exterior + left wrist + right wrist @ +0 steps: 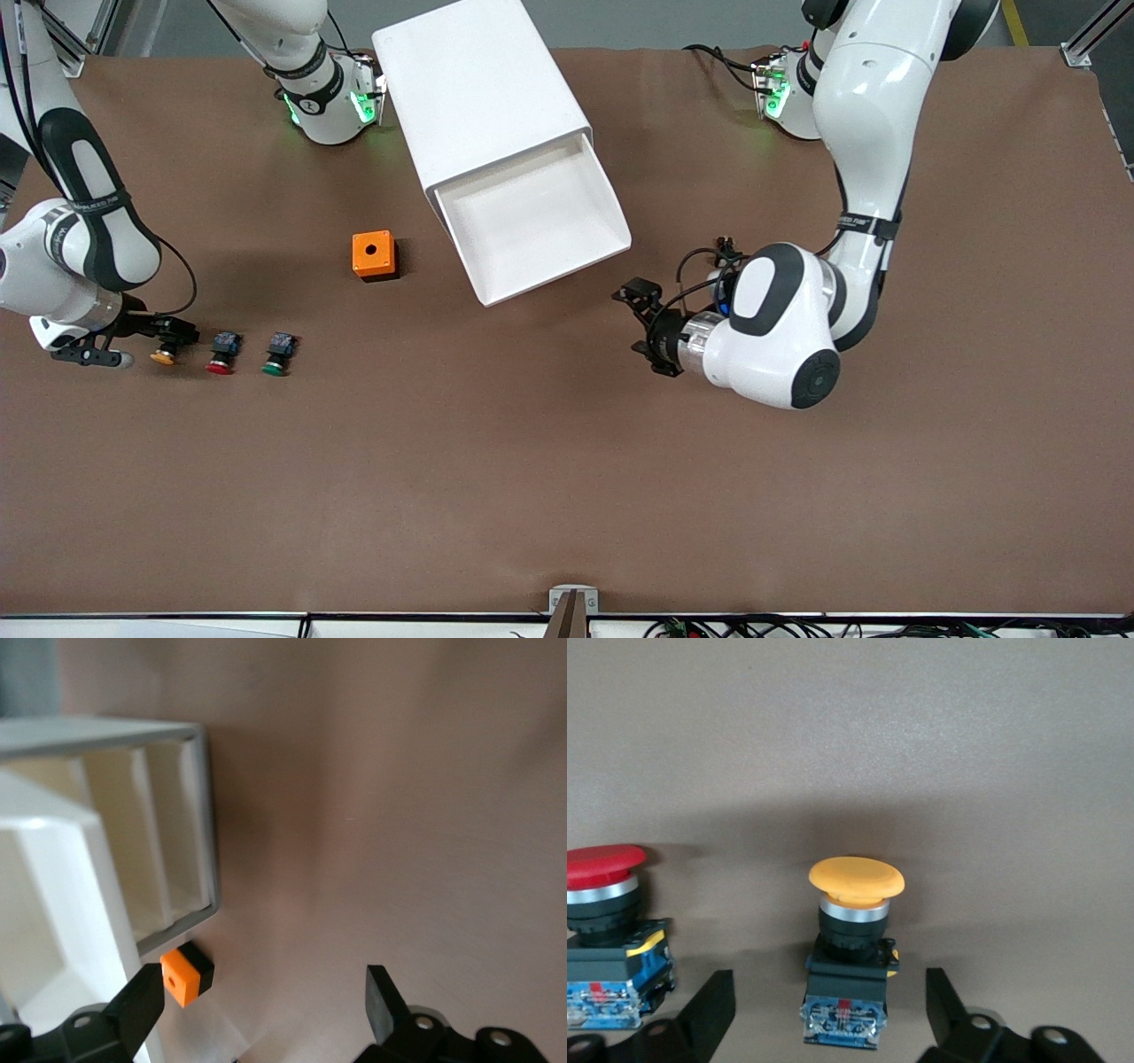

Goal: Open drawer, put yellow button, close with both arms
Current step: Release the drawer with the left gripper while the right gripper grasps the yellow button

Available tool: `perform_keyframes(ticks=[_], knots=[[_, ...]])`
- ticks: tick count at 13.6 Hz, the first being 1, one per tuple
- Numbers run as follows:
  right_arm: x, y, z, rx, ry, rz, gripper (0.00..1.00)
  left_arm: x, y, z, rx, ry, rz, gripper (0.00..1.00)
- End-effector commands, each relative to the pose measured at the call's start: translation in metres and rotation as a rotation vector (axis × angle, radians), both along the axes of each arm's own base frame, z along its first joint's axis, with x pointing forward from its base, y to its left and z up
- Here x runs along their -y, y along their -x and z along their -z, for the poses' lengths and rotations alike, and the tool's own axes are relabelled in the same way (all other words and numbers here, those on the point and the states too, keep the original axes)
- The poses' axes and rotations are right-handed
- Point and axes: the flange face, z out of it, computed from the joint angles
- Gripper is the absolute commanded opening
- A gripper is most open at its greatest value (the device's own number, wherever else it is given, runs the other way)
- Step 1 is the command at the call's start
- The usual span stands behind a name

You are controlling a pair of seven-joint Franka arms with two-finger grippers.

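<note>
The yellow button (164, 355) stands on the table near the right arm's end, cap toward the front camera. My right gripper (174, 342) is low at the table, open, with a finger on each side of the button's black-and-blue body (843, 1005); neither finger touches it. The orange-yellow cap (857, 879) points away from the gripper. The drawer (532, 226), uppermost in the white cabinet (483, 89), is pulled out and holds nothing. My left gripper (631, 321) hangs open and empty beside the drawer's front corner, and its fingers (142, 1005) hold nothing.
A red-capped button (221, 355) and a green-capped one (277, 355) stand in a row beside the yellow one. The red one (604, 904) sits close to my right gripper's finger. An orange box (373, 255) with a hole sits between the buttons and the cabinet.
</note>
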Motion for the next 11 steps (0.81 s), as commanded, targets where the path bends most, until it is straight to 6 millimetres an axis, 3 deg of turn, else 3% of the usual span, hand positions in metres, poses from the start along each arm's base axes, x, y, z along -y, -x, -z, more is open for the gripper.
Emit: perform_keyframes(ticks=[1,2,4,5,6,7,8,11], knots=[[0.005,0.001,0.002,-0.006,-0.024,0.000,0.70,-0.036,-0.013,-0.032,0.186,0.019,0.150,1.00],[0.005,0.001,0.002,-0.010,-0.026,-0.001,0.62,-0.048,-0.017,-0.039,0.252,-0.007,0.225,1.00],[0.004,0.003,0.006,-0.017,-0.029,-0.002,0.58,-0.061,-0.018,-0.056,0.344,-0.084,0.357,1.00],[0.004,0.003,0.006,-0.018,-0.030,-0.002,0.45,-0.067,-0.017,-0.064,0.386,-0.126,0.434,1.00],[0.000,0.002,0.006,-0.029,-0.035,-0.008,0.10,-0.071,-0.017,-0.065,0.412,-0.190,0.511,1.00],[-0.004,0.001,0.003,-0.055,-0.048,-0.015,0.00,-0.075,-0.018,-0.065,0.426,-0.242,0.562,1.00],[-0.009,-0.006,-0.010,-0.068,-0.054,-0.026,0.00,-0.078,-0.017,-0.071,0.444,-0.276,0.610,1.00],[-0.039,-0.038,-0.088,-0.123,-0.069,-0.060,0.00,-0.077,-0.007,-0.098,0.522,-0.278,0.851,1.00]])
